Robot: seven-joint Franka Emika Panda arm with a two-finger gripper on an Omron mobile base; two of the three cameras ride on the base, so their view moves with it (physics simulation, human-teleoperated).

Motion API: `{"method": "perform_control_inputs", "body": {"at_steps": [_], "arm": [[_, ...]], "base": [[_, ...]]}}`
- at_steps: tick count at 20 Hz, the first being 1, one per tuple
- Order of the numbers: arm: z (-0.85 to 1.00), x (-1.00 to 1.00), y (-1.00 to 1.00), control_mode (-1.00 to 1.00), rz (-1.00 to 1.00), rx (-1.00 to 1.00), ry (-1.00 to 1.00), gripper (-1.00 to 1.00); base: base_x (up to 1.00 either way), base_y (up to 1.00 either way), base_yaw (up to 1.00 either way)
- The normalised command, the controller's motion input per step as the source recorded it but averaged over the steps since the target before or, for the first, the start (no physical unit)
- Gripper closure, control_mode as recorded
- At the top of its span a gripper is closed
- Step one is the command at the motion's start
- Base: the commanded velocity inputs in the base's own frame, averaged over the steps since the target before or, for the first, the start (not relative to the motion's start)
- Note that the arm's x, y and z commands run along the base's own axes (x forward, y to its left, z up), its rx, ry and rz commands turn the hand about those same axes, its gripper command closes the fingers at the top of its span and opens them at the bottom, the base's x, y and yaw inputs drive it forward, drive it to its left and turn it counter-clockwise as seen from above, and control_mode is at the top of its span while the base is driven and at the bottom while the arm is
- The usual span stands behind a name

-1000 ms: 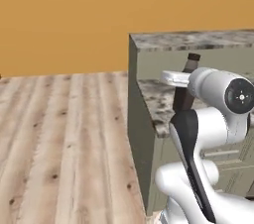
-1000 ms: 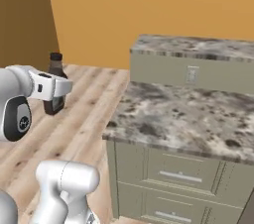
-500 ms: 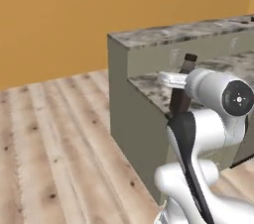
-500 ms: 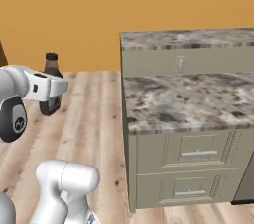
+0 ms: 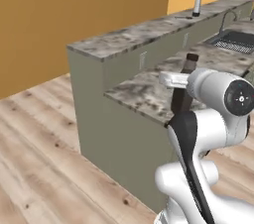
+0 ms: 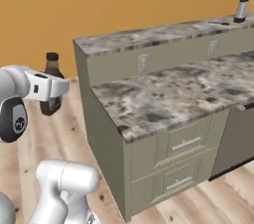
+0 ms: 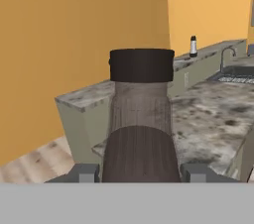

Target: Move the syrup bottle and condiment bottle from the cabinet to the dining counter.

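1. Gripper (image 7: 140, 171) pinches syrup bottle (image 7: 140, 129) upright, fingertips either side of its body; held in air, off the floor.
2. Dining counter (image 6: 163, 34) near, ahead; bottle not yet set down.
3. Left, I judge: place it, then fetch condiment bottle from cabinet.

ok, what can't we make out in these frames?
- Syrup bottle: in the hand view its base and label are cut off at the bottom edge; in the left base view the gripper hides its middle.
- Gripper: in the hand view its own housing covers where the jaws touch the bottle.
- Dispenser on the dining counter: too small for detail.
- Sink: cut by the left base view's right edge.
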Motion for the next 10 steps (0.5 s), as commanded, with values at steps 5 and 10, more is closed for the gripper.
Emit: {"method": "perform_control_inputs", "body": {"at_steps": [5, 10], "arm": [[0.00, 0.00, 0.00, 1.00, 0.00, 0.00, 0.00, 1.00], [0.00, 0.00, 0.00, 1.00, 0.00, 0.00, 0.00, 1.00]], "base": [[0.85, 1.00, -0.37], [0.58, 1.00, -0.36]]}}
